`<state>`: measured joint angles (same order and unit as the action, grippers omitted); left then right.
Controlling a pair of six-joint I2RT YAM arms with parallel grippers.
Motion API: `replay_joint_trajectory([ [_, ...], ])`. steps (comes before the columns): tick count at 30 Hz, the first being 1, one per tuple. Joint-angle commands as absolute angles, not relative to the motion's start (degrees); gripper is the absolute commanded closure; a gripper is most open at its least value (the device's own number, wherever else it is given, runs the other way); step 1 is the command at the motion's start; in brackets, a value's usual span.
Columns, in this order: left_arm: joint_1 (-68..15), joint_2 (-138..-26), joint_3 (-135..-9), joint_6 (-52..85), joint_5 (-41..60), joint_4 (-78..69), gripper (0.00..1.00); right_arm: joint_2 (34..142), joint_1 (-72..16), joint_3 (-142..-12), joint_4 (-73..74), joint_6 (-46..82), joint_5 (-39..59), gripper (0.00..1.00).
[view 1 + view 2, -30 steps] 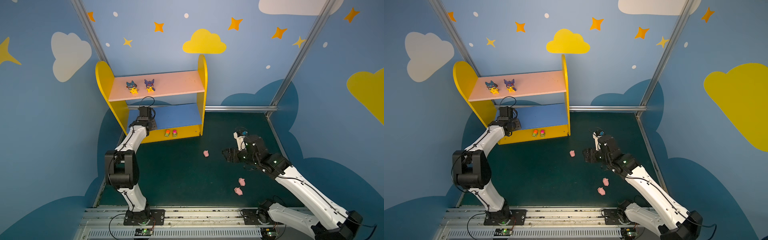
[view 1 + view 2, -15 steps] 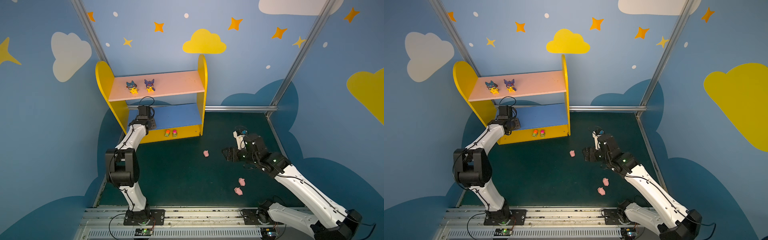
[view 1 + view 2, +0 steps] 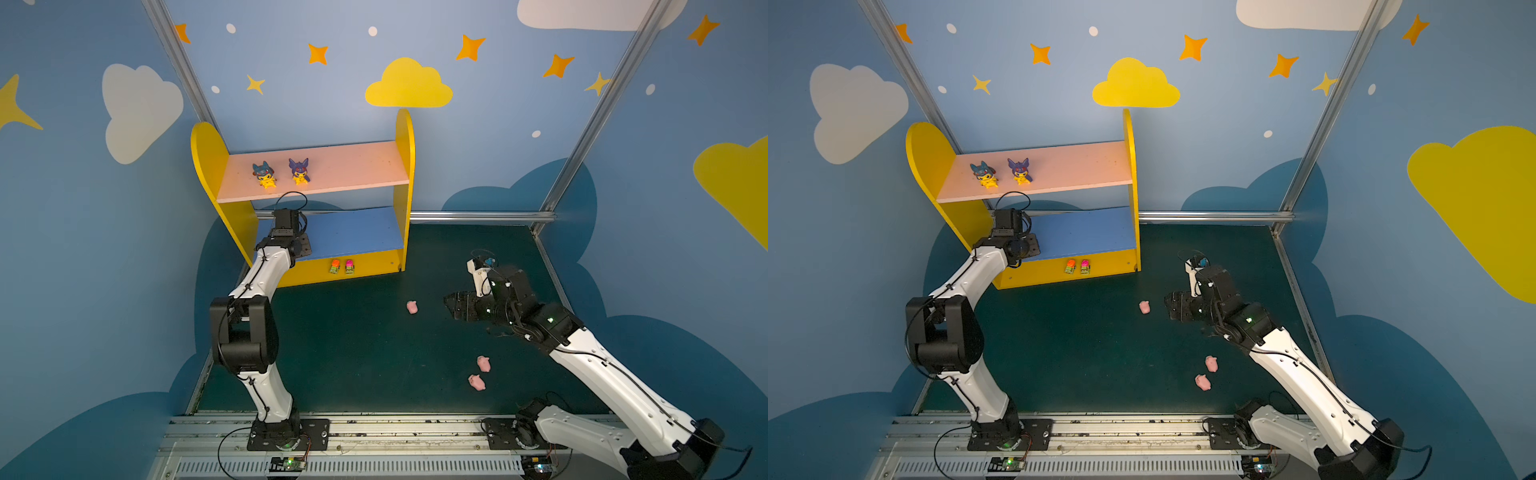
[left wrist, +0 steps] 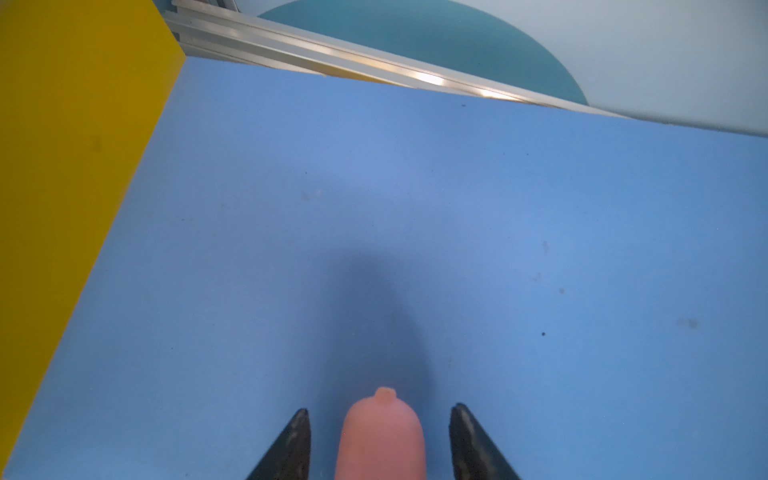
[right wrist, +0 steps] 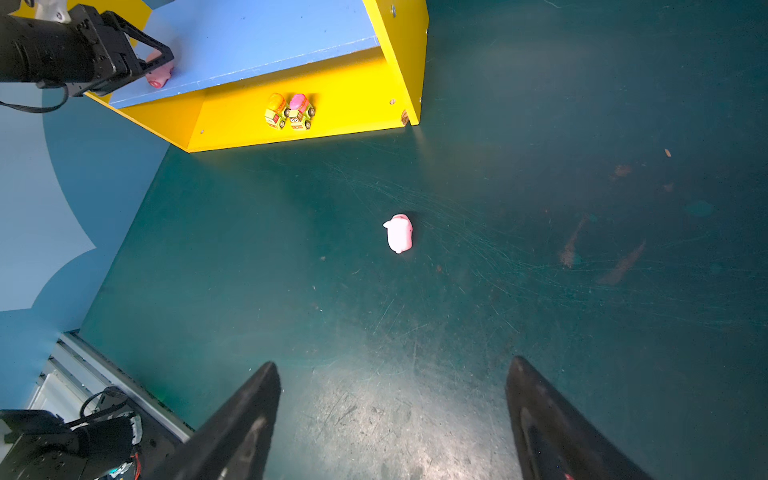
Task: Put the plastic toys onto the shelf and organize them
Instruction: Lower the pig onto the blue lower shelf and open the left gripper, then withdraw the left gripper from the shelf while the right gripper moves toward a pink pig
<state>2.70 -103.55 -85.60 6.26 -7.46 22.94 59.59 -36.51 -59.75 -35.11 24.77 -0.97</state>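
The shelf point(image 3: 353, 166) stands at the back left in both top views. Two yellow hooded figurines point(image 3: 264, 174) point(image 3: 299, 170) stand on its pink upper board. Two small cars point(image 3: 335, 266) point(image 3: 350, 266) sit side by side on its yellow base. My left gripper point(image 4: 380, 409) is open at the left end of the blue lower board point(image 4: 457, 208). A pink pig point(image 4: 380, 440) lies on the board between its fingers, with a gap on each side. My right gripper point(image 5: 394, 362) hangs open and empty above the floor, a short way from another pink pig point(image 5: 400, 233).
Two more pink pigs point(image 3: 483, 363) point(image 3: 476, 381) lie on the dark green floor point(image 3: 353, 353) near the right arm. The shelf's yellow side panel point(image 4: 62, 208) stands close beside my left gripper. Blue walls and metal posts enclose the floor.
My left gripper's jaws have parted and let go of the pink pig on the blue lower board. The right arm has hardly moved.
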Motion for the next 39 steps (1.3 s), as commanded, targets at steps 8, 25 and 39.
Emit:
replay_joint_trajectory([
  [8, 3.1, -101.2, -85.1, 7.5, -6.6, 24.6, 0.34, 58.5, -36.3, -60.8, -36.6, 24.5, -1.0, 0.16],
  [25, 1.8, -92.5, -77.0, 10.9, -3.5, 25.0, 0.27, 51.9, -36.4, -57.6, -39.1, 25.4, -0.6, 0.16],
  [39, -3.2, -82.6, -65.9, 15.5, -4.3, 24.9, 0.26, 44.6, -36.7, -48.9, -40.3, 27.9, -1.2, 0.16],
])
